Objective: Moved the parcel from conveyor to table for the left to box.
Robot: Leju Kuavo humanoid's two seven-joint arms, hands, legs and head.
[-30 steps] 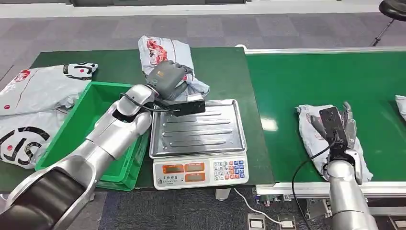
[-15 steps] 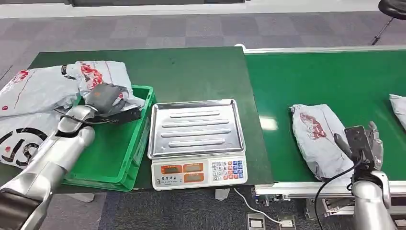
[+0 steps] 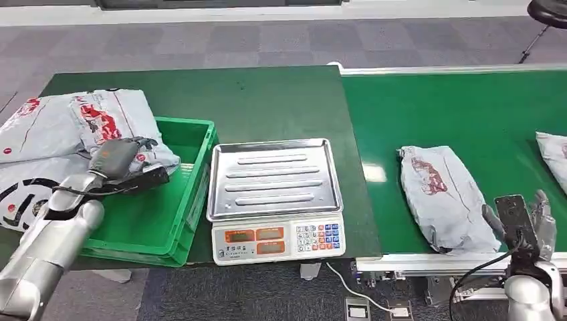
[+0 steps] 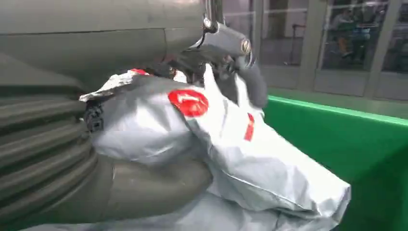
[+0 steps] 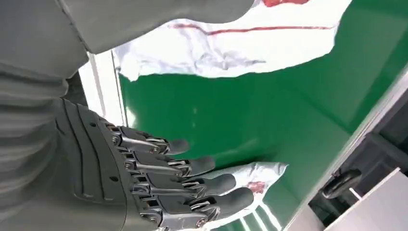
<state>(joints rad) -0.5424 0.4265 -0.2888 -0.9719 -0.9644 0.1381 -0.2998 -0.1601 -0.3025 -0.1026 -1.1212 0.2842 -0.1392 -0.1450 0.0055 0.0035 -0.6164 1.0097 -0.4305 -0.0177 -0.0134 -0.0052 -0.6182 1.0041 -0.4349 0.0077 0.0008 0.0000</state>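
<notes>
Head view: left robot hand (image 3: 115,158) clutching parcel (image 3: 110,120) above green crate (image 3: 175,200); right robot hand (image 3: 538,217) empty, fingers spread.

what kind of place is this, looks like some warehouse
Most likely a parcel sorting or packing station. A green conveyor carries grey parcels, a weighing scale sits beside it, and a green crate takes what the left hand brings.

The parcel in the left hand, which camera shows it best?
The left wrist view: the parcel fills the frame, gripped by the left hand beside the green bin's wall. The head view shows it small, part hidden behind that hand. The right wrist view looks at other parcels.
</notes>
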